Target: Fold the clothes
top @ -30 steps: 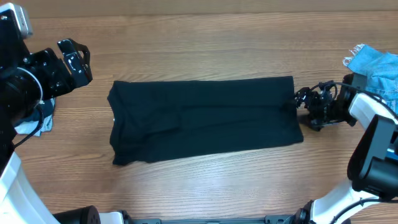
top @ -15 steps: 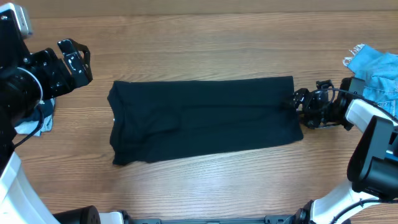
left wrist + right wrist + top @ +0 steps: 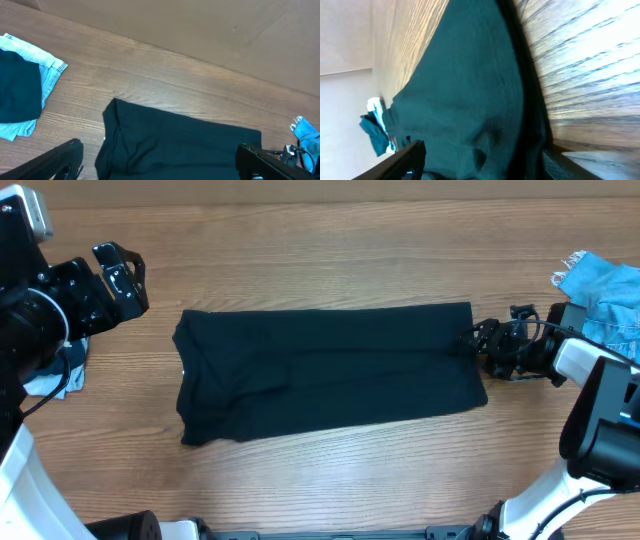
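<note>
1. Your right gripper (image 3: 478, 348) has its jaws partly open, one finger on each side of the right edge of the clothes (image 3: 330, 375). They don't pinch it yet. The left gripper (image 3: 118, 272) is wide open and holds nothing.
2. The right arm is low, reaching left from the table's (image 3: 330, 260) right side. The left arm hovers off the cloth's left end.
3. Compared with a second ago, the right jaws are narrower and the gripper has nudged in onto the hem. The cloth hasn't moved.
4. The clothes are plain black, lying flat as a rectangle mid-table, with soft creases.

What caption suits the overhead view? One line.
Black garment flat on wooden table; right hand at its right edge, left hand open, apart.
</note>
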{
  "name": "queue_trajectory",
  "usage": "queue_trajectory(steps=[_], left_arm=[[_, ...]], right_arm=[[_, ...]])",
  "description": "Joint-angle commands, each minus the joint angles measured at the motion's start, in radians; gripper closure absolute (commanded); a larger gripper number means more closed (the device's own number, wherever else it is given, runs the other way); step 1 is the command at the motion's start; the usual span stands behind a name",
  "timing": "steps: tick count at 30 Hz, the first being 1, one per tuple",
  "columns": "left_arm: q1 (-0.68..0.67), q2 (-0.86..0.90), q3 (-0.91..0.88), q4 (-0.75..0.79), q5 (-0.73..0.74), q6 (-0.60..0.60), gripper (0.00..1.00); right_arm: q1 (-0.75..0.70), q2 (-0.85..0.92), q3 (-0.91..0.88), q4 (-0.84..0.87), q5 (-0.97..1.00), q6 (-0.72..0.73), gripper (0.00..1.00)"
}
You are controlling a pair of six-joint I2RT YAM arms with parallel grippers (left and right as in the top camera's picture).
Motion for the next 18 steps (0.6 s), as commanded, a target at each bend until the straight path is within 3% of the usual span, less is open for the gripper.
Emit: queue_trajectory(steps=[1,8,13,18], left_arm=[[-0.003,0.000,0.003,-0.001,0.011,0.012,0.00],[-0.003,0.000,0.003,-0.001,0.011,0.012,0.00],[-0.003,0.000,0.003,-0.001,0.011,0.012,0.00],[-0.003,0.000,0.003,-0.001,0.011,0.012,0.00]], right_arm=[[0.010,0.093,-0.050,-0.052,0.142,-0.039,0.28],[0.011,0.093,-0.051,-0.117,0.144,-0.082,0.28],[0.011,0.093,-0.055,-0.137,0.167,-0.101,0.41],[0.011,0.093,-0.060,-0.079,0.169,-0.097,0.42]])
